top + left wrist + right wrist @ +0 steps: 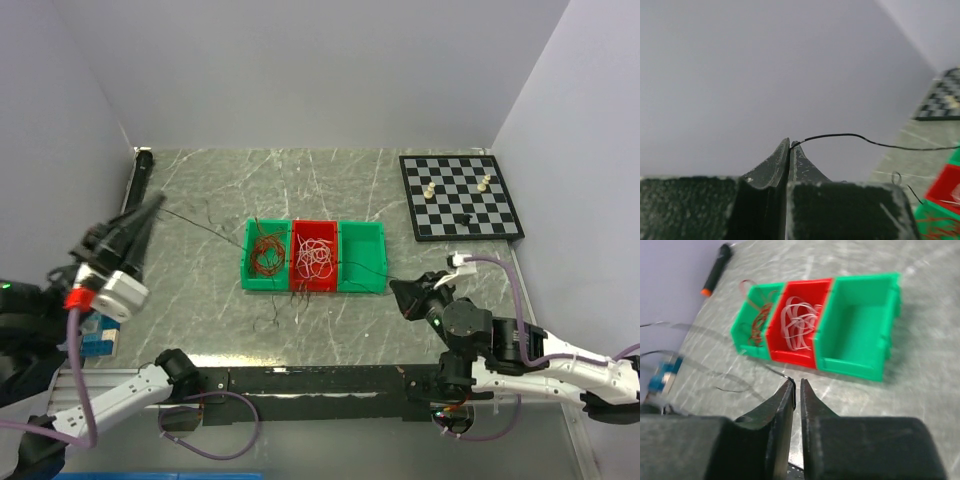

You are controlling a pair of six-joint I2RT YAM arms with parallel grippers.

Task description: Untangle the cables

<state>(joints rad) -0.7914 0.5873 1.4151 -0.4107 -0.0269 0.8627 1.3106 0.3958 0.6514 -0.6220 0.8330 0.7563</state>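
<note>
Three bins stand side by side mid-counter [200,330]: the left bin [265,284] holds one cable bundle [267,252], the middle bin [312,286] holds another bundle [316,255], and the right bin [360,258] touches the middle one. Loose strands [272,312] lie on the counter just near of the bins. A chessboard [500,215] lies far right, with pieces [429,190] on it. A microphone [141,172] lies along the far left edge. The left hand [790,143] hangs above the left side. The right hand [796,383] sits near right of the bins. A single cable [850,135] runs from the left hand over the bins toward the right hand
</note>
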